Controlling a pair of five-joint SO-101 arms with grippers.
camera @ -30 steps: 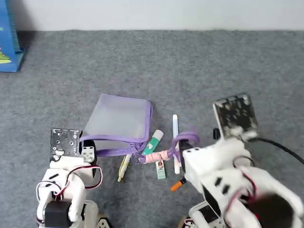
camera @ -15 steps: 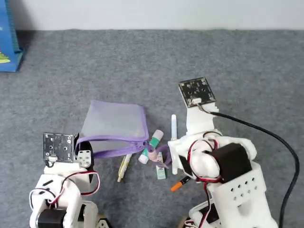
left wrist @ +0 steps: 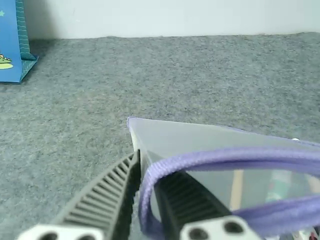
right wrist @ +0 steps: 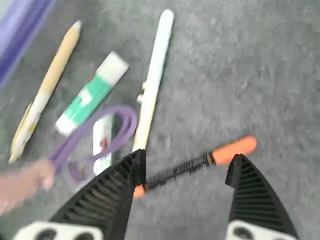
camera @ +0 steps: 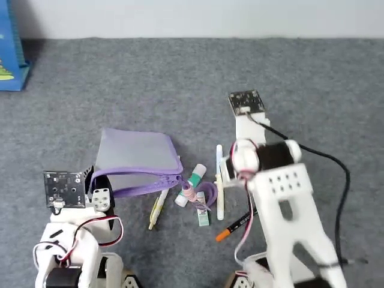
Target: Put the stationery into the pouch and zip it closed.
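The pouch [camera: 135, 159] is see-through lilac with a deeper purple zip band and a purple loop [right wrist: 100, 135]. One pen [right wrist: 155, 75] is white, the pencil [camera: 156, 210] pale yellow, the tube [camera: 192, 183] green and white, and the marker [right wrist: 200, 162] black with orange ends. The surface [camera: 180, 78] is flecked grey and the box [camera: 9, 54] is blue.

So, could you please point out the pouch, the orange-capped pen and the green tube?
pouch [camera: 135, 159], high view, on its flat translucent side.
pen [right wrist: 192, 166], right wrist view, on its black barrel.
tube [right wrist: 91, 95], right wrist view, on its green label.
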